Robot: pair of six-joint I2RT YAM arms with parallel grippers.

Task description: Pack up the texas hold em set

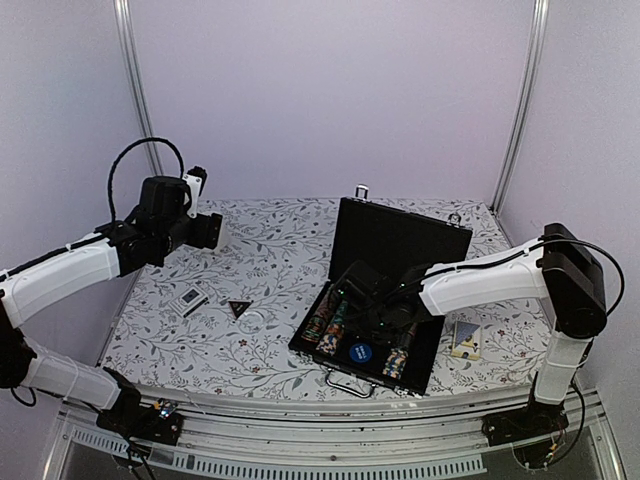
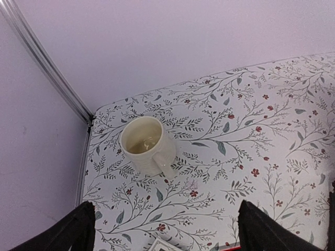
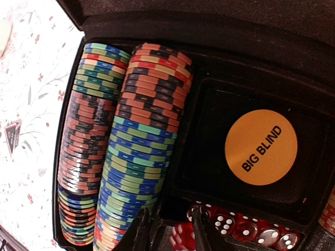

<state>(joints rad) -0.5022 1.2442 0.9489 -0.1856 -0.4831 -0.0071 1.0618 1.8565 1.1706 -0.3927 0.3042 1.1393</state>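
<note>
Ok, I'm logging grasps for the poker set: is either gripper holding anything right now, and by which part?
The right gripper is part open by a red die, not holding it; the left gripper is open and empty.

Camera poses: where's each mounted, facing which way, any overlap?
Top external: above and behind the bases, looking down on the table; both arms, left gripper raised, right gripper in the open briefcase.
Left wrist: aimed down at the far-left corner and cream mug; own open fingers.
Right wrist: inside the briefcase over chip rows; own fingers by a red die.
Shared: top and right wrist both show chip rows, black triangle.
</note>
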